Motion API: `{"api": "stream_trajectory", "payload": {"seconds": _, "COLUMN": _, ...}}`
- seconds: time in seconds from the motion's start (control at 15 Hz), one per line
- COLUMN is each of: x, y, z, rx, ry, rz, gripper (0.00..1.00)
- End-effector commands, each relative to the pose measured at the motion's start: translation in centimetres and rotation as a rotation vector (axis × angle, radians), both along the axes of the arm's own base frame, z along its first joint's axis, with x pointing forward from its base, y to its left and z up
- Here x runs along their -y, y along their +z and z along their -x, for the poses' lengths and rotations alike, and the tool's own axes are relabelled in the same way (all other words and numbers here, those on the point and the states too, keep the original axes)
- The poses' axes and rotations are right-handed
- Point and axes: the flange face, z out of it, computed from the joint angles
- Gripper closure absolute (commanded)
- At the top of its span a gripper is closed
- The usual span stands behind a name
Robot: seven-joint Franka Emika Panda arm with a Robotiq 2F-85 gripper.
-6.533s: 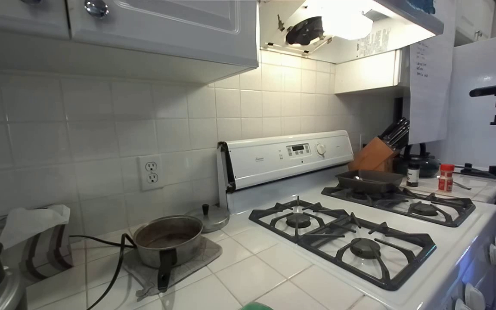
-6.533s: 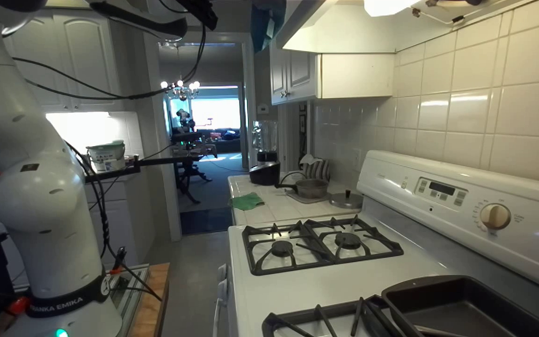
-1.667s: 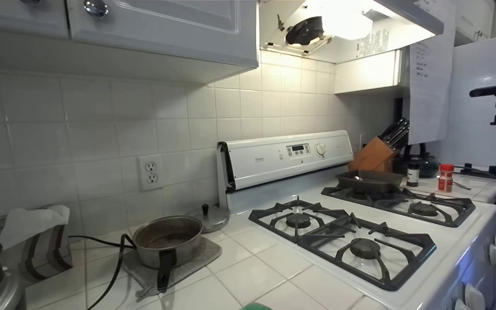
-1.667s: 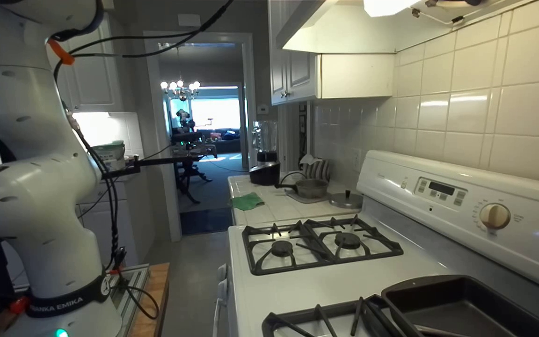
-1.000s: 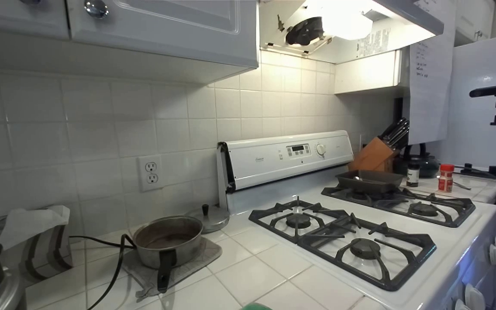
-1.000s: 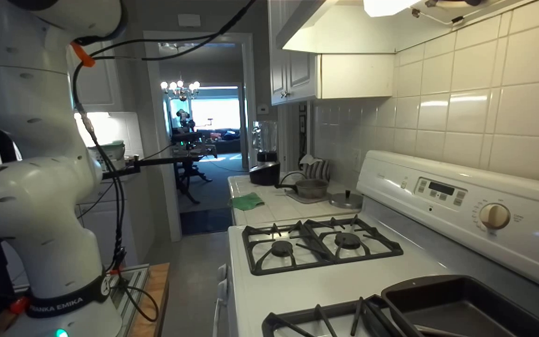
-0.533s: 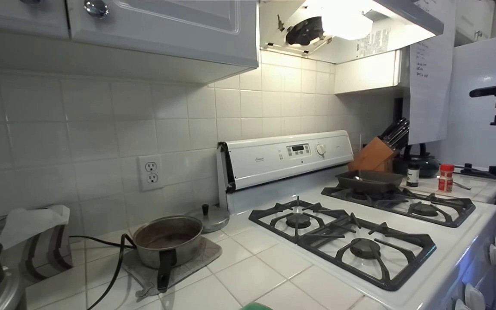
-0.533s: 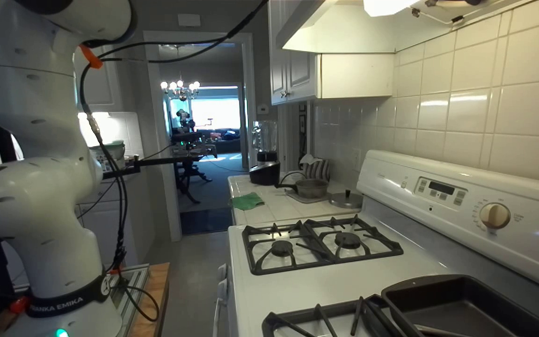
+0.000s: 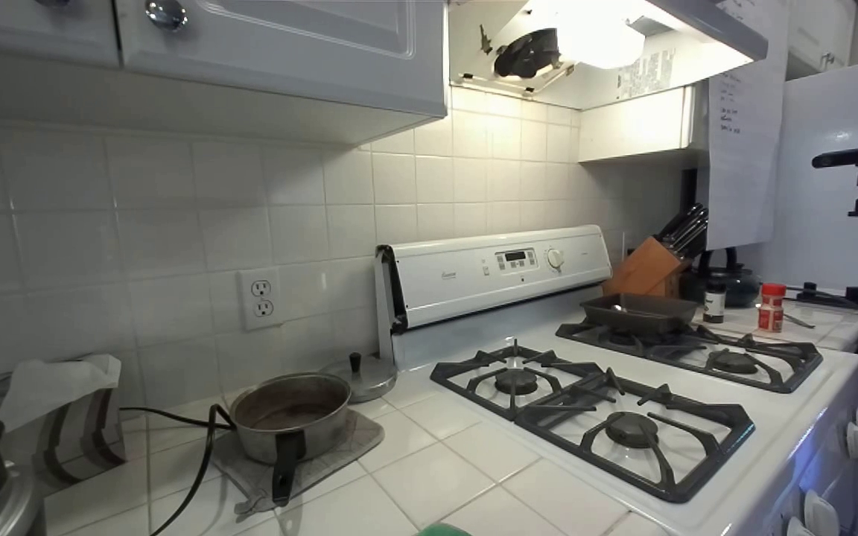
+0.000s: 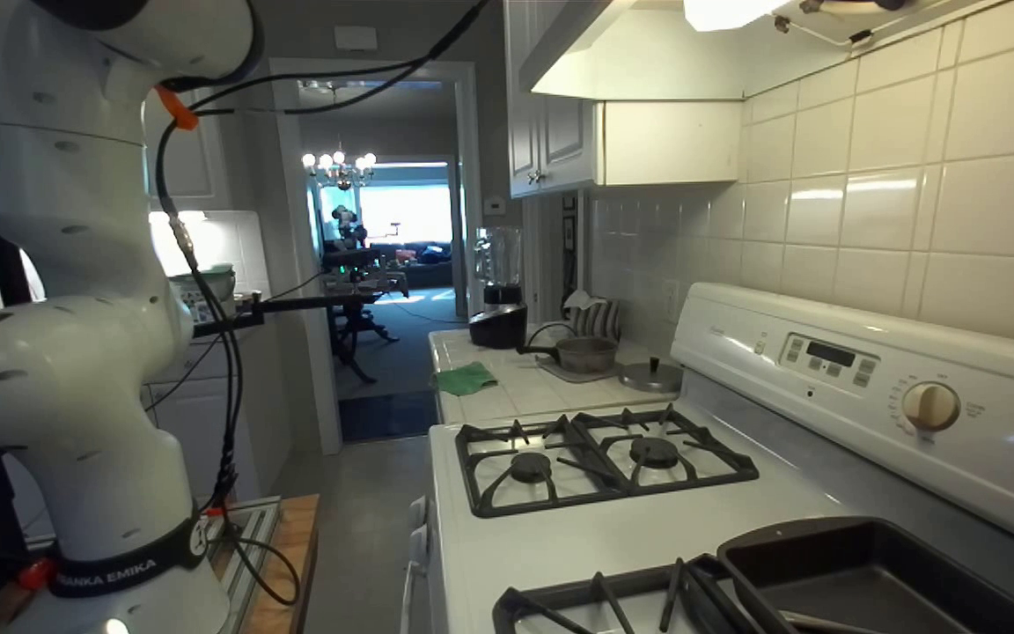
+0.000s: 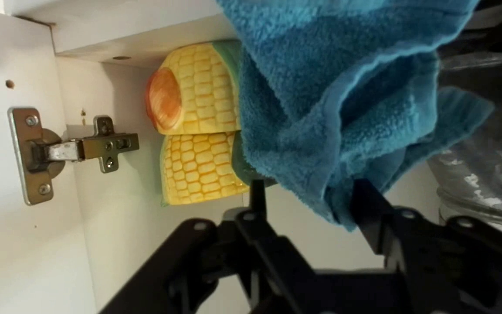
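**Blue terry towel [image 11: 294, 100] could snag on a parted gripper [image 11: 311, 194]**

Wrist view, inside a white cabinet [image 11: 116, 218]: the towel lies bunched in front of 2 corn-shaped pieces [image 11: 203, 96], partly hiding them. The gripper's jaws stand well apart, with nothing visibly clamped; the towel's corner meets 1 finger [image 11: 371, 213] in view, though true contact cannot be told. If that corner is caught, backing away could drag the towel and topple the corn-shaped pieces. Straying sideways could knock the metal hinge [image 11: 70, 151] or the clear container [image 11: 473, 165].
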Motion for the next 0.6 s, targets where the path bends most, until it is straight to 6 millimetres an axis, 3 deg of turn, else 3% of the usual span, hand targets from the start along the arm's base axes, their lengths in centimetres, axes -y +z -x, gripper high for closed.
{"api": "stream_trajectory", "payload": {"seconds": 0.0, "x": 0.1, "y": 1.1, "z": 0.7, "rx": 0.004, "ry": -0.098, "rz": -0.001, "gripper": 0.15}}
{"api": "stream_trajectory", "payload": {"seconds": 0.2, "x": 0.3, "y": 1.0, "z": 1.0, "rx": -0.011, "ry": -0.154, "rz": -0.016, "gripper": 0.00}}
{"api": "stream_trajectory", "payload": {"seconds": 0.53, "x": -1.1, "y": 1.6, "z": 1.7, "rx": 0.039, "ry": -0.113, "rz": -0.078, "gripper": 0.00}}
